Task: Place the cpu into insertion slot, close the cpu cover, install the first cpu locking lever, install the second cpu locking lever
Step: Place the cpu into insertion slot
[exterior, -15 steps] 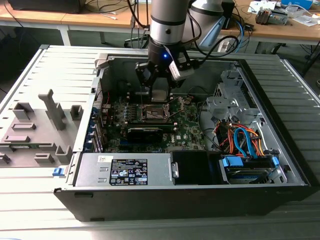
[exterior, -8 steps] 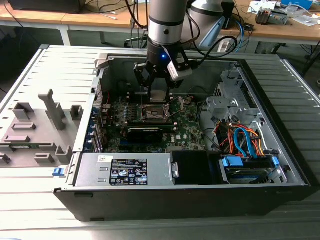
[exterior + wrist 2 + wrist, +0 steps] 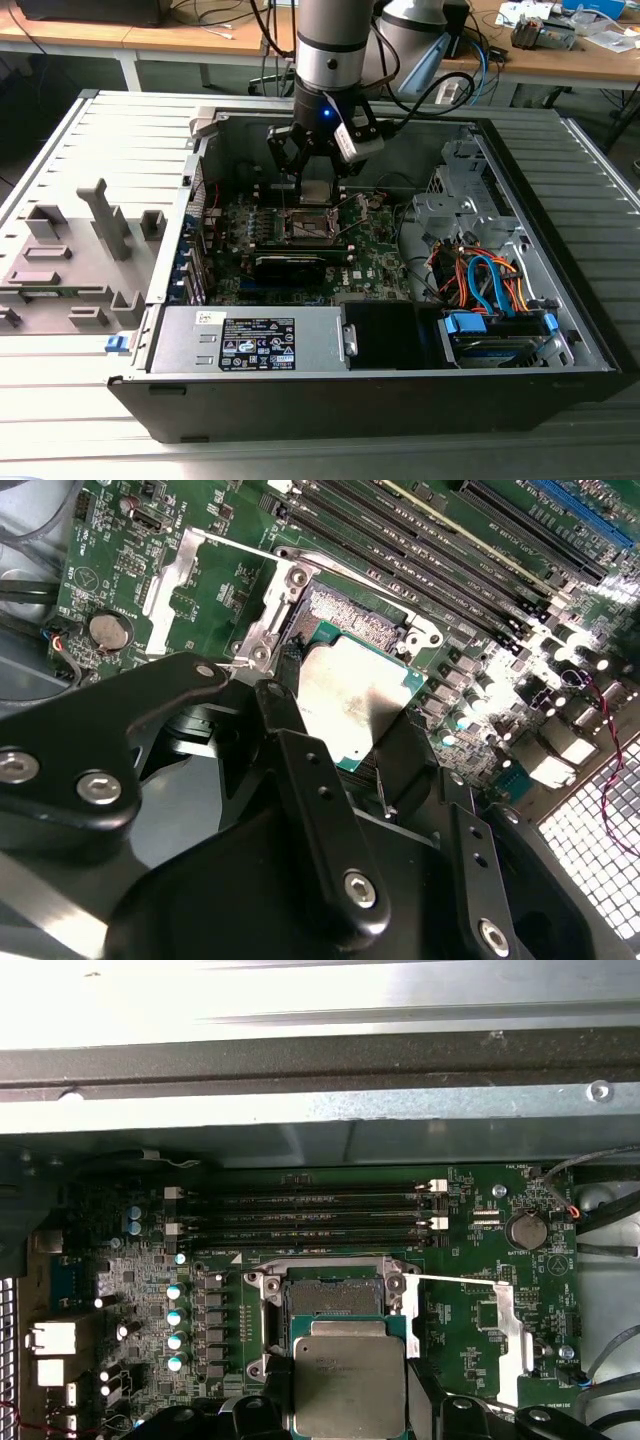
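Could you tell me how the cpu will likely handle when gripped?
The cpu looks thin, flat and rigid, so probably stiff and light. Its smooth metal lid may be slippery. Held by the gripper at its edges, it might tilt.

Open from above, the computer case (image 3: 350, 400) leaves clear room overhead. The gap directly over the socket (image 3: 310, 225) is filled by the gripper (image 3: 316, 180), clamped on the chip (image 3: 315, 194). In the exterior view a grey wall (image 3: 245, 150) rises just beyond it. A black card (image 3: 290, 265) stands on the near side. A drive cage (image 3: 450, 212) and tangled cables (image 3: 485, 280) crowd the exterior view's right.
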{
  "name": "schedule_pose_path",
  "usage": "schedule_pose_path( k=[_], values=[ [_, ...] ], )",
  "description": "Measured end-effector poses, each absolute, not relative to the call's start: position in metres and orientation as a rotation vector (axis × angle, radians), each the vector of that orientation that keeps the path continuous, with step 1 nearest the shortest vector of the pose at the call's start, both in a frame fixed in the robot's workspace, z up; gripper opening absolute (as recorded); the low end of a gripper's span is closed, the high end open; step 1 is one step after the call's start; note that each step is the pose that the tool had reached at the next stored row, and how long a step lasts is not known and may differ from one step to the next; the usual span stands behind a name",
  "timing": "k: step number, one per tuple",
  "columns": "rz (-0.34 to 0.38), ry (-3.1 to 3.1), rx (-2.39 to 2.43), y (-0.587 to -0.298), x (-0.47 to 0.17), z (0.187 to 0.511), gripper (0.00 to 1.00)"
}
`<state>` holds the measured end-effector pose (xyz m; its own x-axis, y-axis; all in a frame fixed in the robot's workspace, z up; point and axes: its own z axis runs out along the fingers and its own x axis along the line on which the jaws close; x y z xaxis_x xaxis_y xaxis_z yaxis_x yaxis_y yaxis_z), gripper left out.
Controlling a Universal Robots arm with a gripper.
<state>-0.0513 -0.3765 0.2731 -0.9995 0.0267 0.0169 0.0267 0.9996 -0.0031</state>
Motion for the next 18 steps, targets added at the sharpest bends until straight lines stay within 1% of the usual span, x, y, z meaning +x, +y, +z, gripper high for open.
schedule_pose_path(
  k=[18],
  values=[
    [0.003, -3.118, -0.205, -0.3765, -0.0513, 0.2723, 0.55]
  ],
)
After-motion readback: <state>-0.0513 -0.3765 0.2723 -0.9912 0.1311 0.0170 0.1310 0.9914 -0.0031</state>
